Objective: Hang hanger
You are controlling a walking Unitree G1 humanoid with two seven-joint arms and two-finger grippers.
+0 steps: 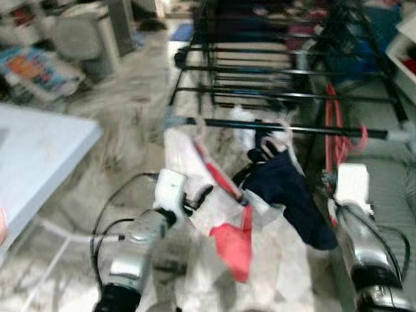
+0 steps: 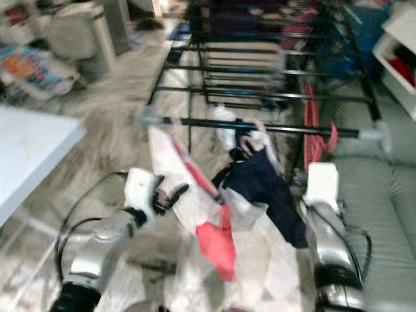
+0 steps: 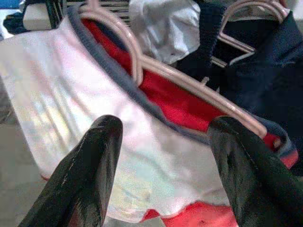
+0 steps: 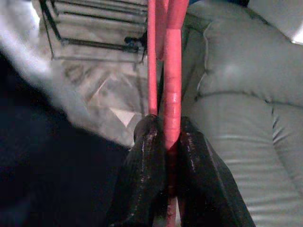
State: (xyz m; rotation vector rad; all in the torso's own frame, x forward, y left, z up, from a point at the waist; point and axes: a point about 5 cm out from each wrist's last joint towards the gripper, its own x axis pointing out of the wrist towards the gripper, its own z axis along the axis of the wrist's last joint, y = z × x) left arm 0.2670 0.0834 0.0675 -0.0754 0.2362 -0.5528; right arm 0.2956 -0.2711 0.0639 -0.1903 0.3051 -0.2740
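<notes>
**Red hanger pinched low while the rack bar is already crowded**

The main risk is the red hanger [image 4: 171, 71] twisting or sliding in the grip. The right pincer [image 4: 171, 156] is clenched on it, its two black fingers squeezing a thin red rod between them near the lower end, so the long part of the hanger stands free above the fingers. A narrow hold like that gives little control over turning; I judge that the hook could swing away from the black bar [image 1: 305, 129] of the drying rack [image 1: 273, 71] and miss it, or the rod could slip down through the pads.

A second hazard is the clothing already hanging there. A dark blue garment [image 1: 289, 192] and a white and red garment [image 1: 224, 214] hang from pale pink hangers [image 3: 189, 82] on the same front bar, just beside the red hanger. A sideways nudge from either arm could drag one off.

The left pincer [image 3: 163, 156] is released, its fingers spread wide with the white cloth lying between and just beyond them, not gripped. If it closes or pushes forward, it could snag that cloth.

In the head views the red hanger [image 1: 335, 127] rises from the right arm up to the bar, close to the grey sofa [image 4: 246, 94], though blur hides whether its hook is over the bar.
</notes>
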